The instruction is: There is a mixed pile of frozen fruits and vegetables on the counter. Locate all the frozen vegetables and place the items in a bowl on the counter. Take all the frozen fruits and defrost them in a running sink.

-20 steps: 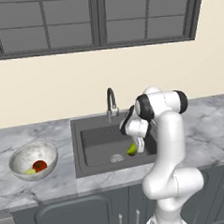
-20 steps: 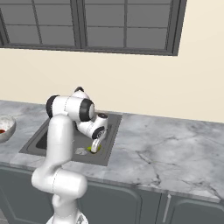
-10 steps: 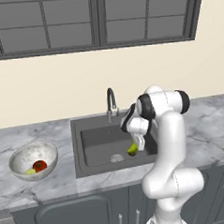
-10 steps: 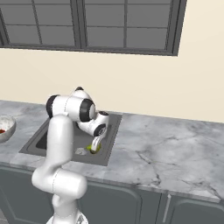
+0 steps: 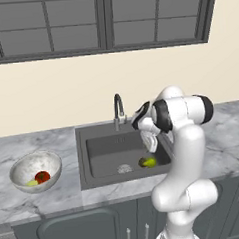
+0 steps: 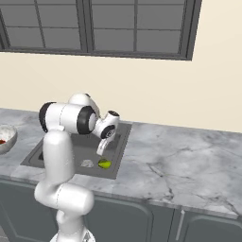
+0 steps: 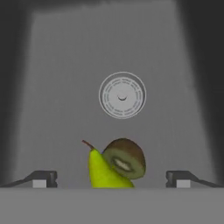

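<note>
Two frozen fruits, a yellow-green pear [image 7: 101,171] and a halved brown-skinned kiwi [image 7: 126,159], lie touching between the wide-open jaws of the gripper [image 7: 111,179], above the dark grey square sink [image 7: 57,87] floor.

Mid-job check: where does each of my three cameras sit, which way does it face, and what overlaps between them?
Left base view: behind-left, looking down over the arm at the sink and bowl.
Right base view: behind-right, same sink, arm at lower left.
Hand view: on the hand, looking down into the basin; fingertips wide apart.
Shared: the pear beside the drain.
</note>
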You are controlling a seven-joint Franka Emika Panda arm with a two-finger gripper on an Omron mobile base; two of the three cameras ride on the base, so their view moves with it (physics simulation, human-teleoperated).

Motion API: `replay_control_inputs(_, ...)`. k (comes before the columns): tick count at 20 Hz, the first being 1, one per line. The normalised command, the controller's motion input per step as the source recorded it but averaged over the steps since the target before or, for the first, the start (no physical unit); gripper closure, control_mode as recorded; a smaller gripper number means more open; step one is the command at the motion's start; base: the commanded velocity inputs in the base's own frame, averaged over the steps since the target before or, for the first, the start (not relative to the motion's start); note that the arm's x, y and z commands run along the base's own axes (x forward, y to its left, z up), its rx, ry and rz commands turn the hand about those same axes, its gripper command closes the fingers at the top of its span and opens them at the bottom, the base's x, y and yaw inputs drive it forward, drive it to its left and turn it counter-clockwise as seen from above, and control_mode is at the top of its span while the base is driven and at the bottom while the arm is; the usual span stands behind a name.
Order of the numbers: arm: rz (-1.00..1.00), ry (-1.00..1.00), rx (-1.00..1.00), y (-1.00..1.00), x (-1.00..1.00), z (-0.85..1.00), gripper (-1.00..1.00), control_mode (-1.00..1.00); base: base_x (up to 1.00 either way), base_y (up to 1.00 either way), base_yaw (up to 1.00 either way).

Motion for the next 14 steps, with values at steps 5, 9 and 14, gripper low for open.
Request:
replay_control_inputs(5, 0.00, 0.06, 0.01, 0.00, -0.05, 0.73, -1.00, -1.00, 0.00, 0.00, 0.00)
replay_control_inputs(9, 0.01, 0.12, -0.10, -0.06, -0.06, 0.83, -1.00, -1.00, 0.00, 0.00, 0.00)
replay_control_inputs(14, -0.17, 0.10, 0.00, -0.38, -0.31, 0.54, -1.00, -1.00, 0.00, 0.00, 0.00)
